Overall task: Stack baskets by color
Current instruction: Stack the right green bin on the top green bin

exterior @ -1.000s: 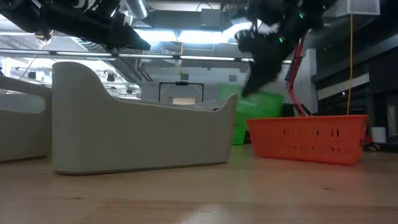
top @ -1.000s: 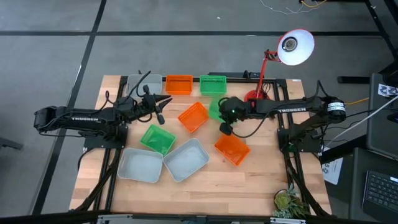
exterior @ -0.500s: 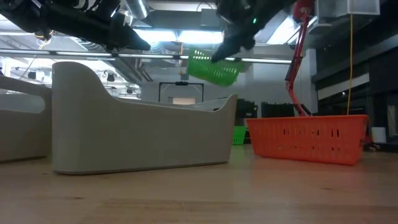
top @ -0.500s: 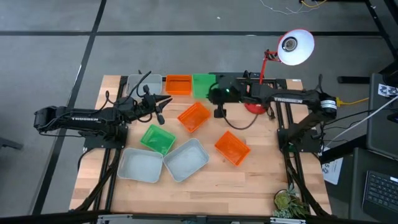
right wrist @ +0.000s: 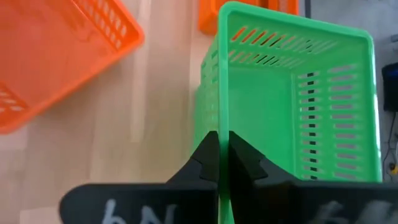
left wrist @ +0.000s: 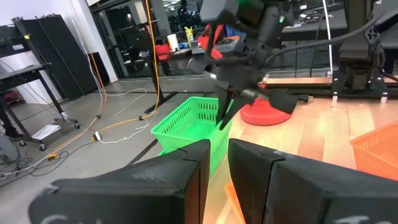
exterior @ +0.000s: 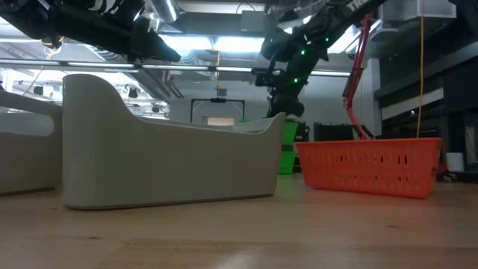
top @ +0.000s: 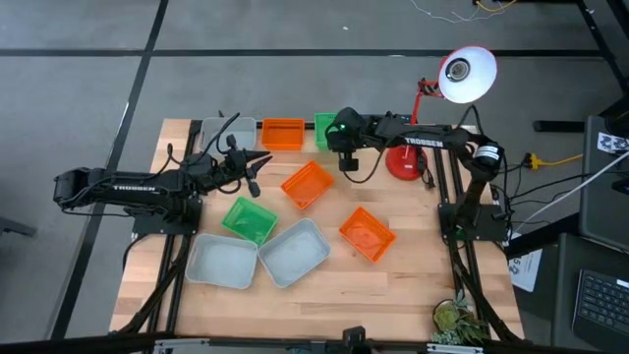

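Right tool (right wrist: 219, 146) is pinching the near wall of a green basket (right wrist: 298, 93) at the counter's (top: 413, 285) back edge, beside an orange basket (top: 283, 133). Left tool (top: 257, 167) is hovering part-open, holding nothing, above another green basket (top: 248, 218).

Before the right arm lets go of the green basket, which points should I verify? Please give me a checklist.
1. Right pincer shut on the wall of the green mesh plastic basket: ok.
2. That basket is at the back of the table, beside the orange mesh plastic basket: ok.
3. It is fully nested in another green basket: cannot tell.
4. Left pincer is well away from the release spot: ok.
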You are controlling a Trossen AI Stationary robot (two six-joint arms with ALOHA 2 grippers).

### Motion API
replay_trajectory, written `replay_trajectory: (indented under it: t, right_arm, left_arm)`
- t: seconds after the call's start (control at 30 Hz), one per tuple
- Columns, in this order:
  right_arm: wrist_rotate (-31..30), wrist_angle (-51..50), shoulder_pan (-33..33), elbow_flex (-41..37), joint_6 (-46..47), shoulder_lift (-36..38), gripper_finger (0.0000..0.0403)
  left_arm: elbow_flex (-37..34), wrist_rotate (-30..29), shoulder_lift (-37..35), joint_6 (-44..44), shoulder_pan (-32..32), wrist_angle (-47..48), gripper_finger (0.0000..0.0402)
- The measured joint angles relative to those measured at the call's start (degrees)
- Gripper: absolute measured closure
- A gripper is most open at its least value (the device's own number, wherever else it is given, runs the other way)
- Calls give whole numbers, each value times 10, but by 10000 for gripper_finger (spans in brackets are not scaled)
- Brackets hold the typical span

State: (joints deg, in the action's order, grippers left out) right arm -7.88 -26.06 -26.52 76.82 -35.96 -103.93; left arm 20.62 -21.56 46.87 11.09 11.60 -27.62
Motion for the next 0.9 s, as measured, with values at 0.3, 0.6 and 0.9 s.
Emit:
replay_trajectory:
  t: [0.3,0.6,0.9]
  right_arm:
    - [0,8,-21,0,-4,-8,398]
    - [16,26,-22,-3,-6,-22,398]
    - [15,40,-23,-3,-6,-25,396]
  left_arm:
    - [0,0,0,0,0,0,349]
    - [0,0,0,0,0,1,349]
    - [0,0,0,0,0,2,349]
